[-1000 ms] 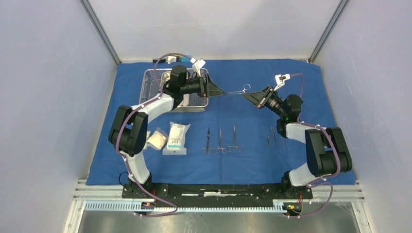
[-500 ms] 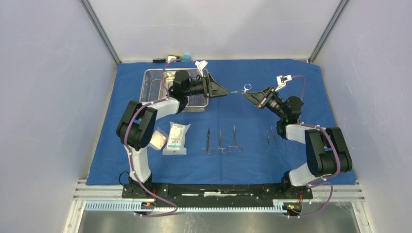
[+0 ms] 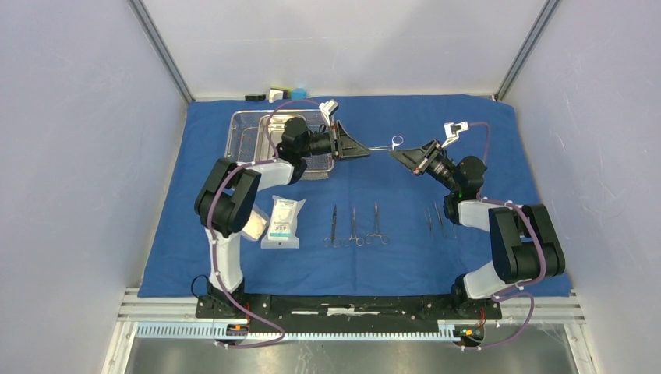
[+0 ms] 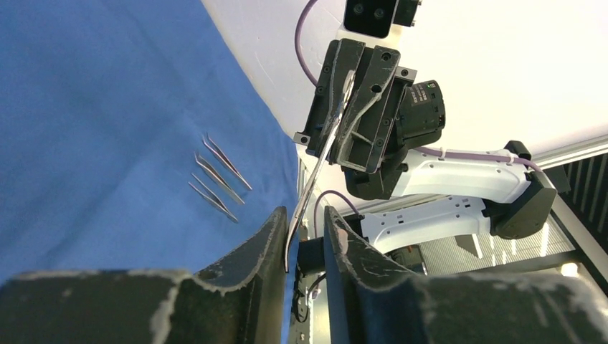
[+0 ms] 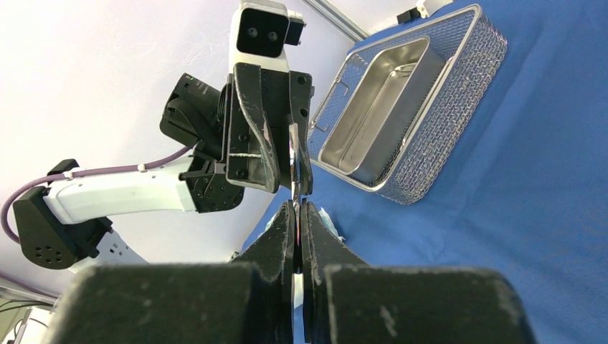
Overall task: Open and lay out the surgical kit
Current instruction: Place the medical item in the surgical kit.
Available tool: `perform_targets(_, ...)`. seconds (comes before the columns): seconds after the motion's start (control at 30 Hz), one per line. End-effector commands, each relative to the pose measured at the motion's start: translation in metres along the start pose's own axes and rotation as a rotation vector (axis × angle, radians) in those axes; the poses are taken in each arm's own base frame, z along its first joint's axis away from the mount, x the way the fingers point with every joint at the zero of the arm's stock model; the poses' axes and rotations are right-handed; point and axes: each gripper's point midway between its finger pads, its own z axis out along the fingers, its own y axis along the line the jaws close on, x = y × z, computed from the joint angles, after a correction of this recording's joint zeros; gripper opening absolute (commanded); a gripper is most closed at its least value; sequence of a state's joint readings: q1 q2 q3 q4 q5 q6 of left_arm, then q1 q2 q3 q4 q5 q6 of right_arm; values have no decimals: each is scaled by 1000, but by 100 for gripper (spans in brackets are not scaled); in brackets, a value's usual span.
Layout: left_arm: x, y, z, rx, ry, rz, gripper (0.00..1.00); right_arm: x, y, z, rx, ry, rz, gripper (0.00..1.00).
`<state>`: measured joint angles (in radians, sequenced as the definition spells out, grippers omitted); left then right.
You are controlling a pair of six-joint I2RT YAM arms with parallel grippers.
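Note:
A slim steel scissor-like instrument (image 3: 382, 146) hangs in the air between both arms above the blue cloth (image 3: 405, 187). My right gripper (image 3: 394, 154) is shut on its ringed end; its fingers (image 5: 296, 206) pinch the steel. My left gripper (image 3: 365, 153) stands open round the other end. In the left wrist view the instrument's tip (image 4: 290, 247) rests against one finger, with a gap to the other finger. The wire-mesh basket (image 5: 452, 107) holds the smaller steel pan (image 5: 380, 118) at the cloth's back left.
Three scissor-like instruments (image 3: 355, 227) lie in a row on the cloth's front middle, slim tweezers (image 3: 433, 218) to their right. White and green packets (image 3: 284, 222) lie to the left. Small blocks (image 3: 274, 95) sit behind the cloth.
My left gripper has moved right, away from the basket, onto the instrument's tip, and its jaws have narrowed around it. The right arm has held still with the instrument.

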<state>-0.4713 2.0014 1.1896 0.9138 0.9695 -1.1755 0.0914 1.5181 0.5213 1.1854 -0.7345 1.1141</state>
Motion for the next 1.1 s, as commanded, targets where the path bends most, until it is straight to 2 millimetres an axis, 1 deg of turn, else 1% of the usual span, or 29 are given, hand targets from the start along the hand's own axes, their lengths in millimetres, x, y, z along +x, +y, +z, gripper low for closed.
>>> perform_targets(0.0,1,-17,3,68,24,20,29,-3,-2,-1,-3,-21,-32,0)
perform_targets(0.07,1,-18,4,74,27,24,26,-2,-4,-1,4,-17,-36,0)
perform_targets(0.17,0,-19,4,78,26,34,26,1,-7,-1,15,-3,-35,0)
perform_targets(0.23,0,-19,4,79,27,38,32,3,-8,-2,20,4,-31,0)
perform_targets(0.37,0,-20,4,80,26,50,38,4,-8,-2,19,10,-29,0)
perform_targets(0.6,0,-20,4,82,27,54,28,5,-9,-3,28,14,-34,0)
perform_targets(0.73,0,-22,3,93,24,62,28,8,-11,-3,37,24,-33,0)
perform_targets(0.97,-2,-40,0,170,3,90,36,10,-13,-4,39,33,-28,0)
perform_targets(1.0,-2,-41,0,177,1,93,36,10,-13,-4,38,33,-25,0)
perform_targets(1.07,-2,-43,-1,184,0,92,32,11,-13,-4,36,35,-21,0)
